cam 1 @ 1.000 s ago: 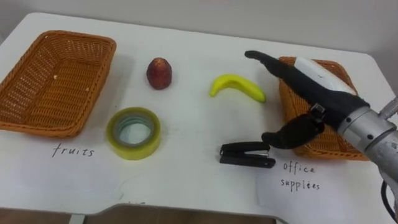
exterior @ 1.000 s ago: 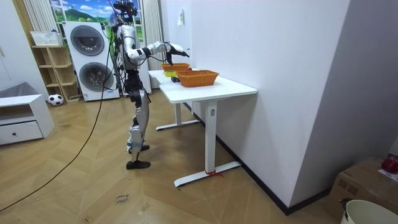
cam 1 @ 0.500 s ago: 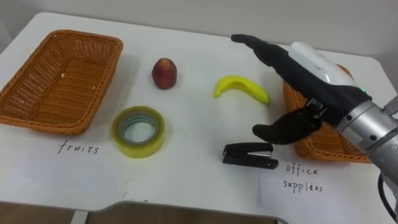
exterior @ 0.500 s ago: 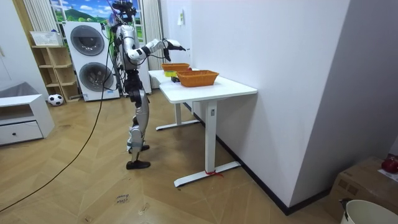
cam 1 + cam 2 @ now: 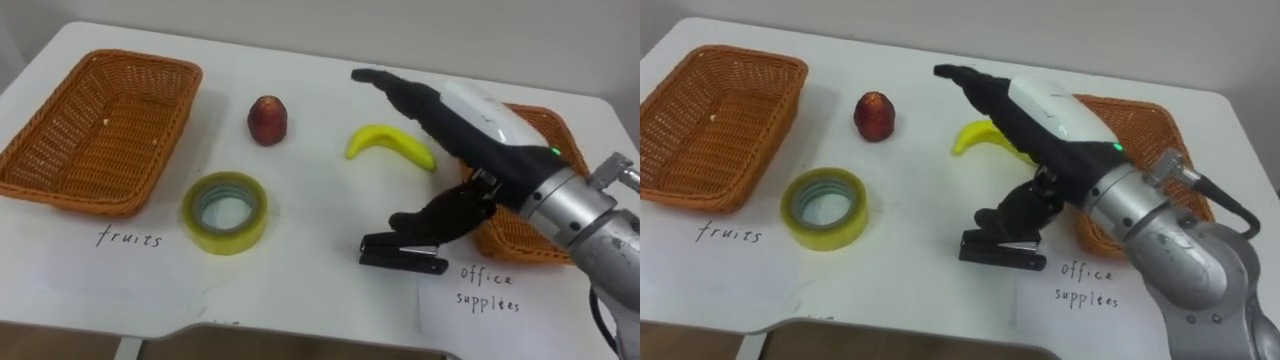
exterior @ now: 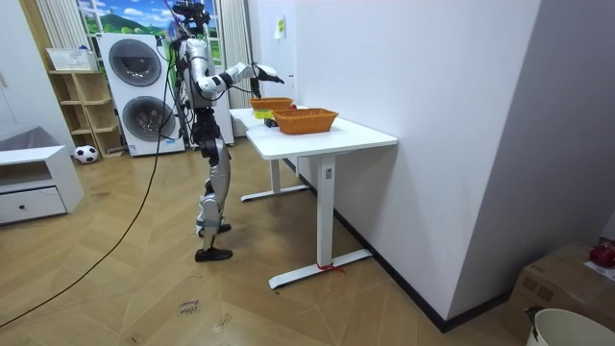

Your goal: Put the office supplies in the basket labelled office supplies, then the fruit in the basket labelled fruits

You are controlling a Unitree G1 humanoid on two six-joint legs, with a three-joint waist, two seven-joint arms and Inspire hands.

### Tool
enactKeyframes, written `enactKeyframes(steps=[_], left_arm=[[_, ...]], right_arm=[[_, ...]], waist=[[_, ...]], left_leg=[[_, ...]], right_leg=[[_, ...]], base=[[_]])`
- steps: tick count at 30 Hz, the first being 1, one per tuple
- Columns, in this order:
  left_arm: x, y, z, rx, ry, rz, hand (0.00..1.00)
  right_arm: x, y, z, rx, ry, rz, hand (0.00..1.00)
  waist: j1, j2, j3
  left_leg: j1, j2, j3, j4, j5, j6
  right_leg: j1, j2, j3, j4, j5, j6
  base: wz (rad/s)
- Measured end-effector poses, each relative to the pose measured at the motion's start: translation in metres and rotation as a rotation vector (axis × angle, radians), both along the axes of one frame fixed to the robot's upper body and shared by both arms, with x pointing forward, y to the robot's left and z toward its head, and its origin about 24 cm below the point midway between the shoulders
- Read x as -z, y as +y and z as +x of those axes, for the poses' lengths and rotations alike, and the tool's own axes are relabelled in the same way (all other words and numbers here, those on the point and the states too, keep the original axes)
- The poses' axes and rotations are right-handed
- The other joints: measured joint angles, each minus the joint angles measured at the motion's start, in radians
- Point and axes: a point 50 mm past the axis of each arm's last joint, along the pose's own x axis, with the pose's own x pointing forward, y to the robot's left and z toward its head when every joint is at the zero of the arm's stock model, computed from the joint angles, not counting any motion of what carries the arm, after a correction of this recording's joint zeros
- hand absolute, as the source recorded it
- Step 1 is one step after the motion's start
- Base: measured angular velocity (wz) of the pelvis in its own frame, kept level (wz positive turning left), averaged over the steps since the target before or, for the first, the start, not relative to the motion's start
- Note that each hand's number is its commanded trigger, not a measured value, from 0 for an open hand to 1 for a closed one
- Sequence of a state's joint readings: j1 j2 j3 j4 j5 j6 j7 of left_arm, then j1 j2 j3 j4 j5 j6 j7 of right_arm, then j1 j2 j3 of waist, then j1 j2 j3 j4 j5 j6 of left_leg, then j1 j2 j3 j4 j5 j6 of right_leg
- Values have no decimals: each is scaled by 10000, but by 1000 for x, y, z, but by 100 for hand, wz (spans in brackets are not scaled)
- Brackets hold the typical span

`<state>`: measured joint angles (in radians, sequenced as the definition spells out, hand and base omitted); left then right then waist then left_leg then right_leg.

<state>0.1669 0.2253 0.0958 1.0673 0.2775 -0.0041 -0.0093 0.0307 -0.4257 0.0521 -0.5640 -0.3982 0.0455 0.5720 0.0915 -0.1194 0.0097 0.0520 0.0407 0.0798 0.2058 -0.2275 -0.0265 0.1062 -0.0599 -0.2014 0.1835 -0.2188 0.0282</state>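
White table carrying one wicker basket at far left and a second basket at right. The right hand reaches leftward from over the second basket, released, fingers straight. Tape roll lies near left, banana beneath the fingers, black stapler just under the thumb, red fruit far centre-left.

1. An orange-brown colour and a close woven pattern are seen on the rectangular wicker basket at the left and on the second wicker basket at the right.
2. The small round fruit is coloured dark red.
3. The curved banana is plain yellow.
4. The roll of adhesive tape is yellow-green, with a paler grey-green inner ring.
5. The flat stapler is black.
6. The table top is white, and black handwriting is seen on the white paper labels.
7. The right hand is black, with a white shell on its back.
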Motion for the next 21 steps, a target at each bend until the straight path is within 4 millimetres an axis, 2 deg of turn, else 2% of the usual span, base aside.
enactKeyframes(steps=[6, 21], left_arm=[[-3, 1, 8, -44, -405, 282, 0], [-3, 1, 11, 64, -441, 623, 0]], right_arm=[[18, 5, 1, -185, 1059, -251, 0], [47, -2, 3, 417, 2629, -996, 0]], waist=[[28, -115, 15], [203, -23, 63]], left_leg=[[-35, 3, 18, -2, 0, 0], [-47, -1, -19, -11, 1, 0]], right_leg=[[-18, -5, -7, 4, 12, 3], [5, -10, -52, -7, 20, 7]], base=[[0], [0]])
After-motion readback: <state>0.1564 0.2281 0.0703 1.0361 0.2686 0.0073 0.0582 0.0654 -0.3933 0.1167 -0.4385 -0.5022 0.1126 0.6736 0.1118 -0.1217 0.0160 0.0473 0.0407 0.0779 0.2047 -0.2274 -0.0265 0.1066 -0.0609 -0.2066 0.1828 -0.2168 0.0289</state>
